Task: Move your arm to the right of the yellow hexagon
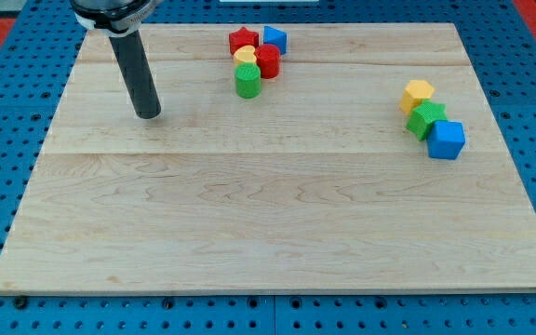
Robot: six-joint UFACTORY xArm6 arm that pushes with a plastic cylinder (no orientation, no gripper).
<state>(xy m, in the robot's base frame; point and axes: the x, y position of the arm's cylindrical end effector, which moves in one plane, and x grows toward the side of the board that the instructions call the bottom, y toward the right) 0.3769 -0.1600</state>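
Observation:
The yellow hexagon point(418, 94) lies at the view's right on the wooden board point(268, 214). A green block point(425, 119) touches its lower side and a blue cube point(447, 140) sits just below that. My tip point(148, 114) rests on the board at the view's upper left, far to the left of the yellow hexagon. Near the view's top middle is a cluster: a red star block point(242, 40), a blue block point(274, 39), a yellow block point(246, 57), a red cylinder point(268, 60) and a green cylinder point(247, 82).
The board sits on a blue perforated table point(7, 112). The arm's dark rod point(133, 65) rises from my tip toward the view's top left.

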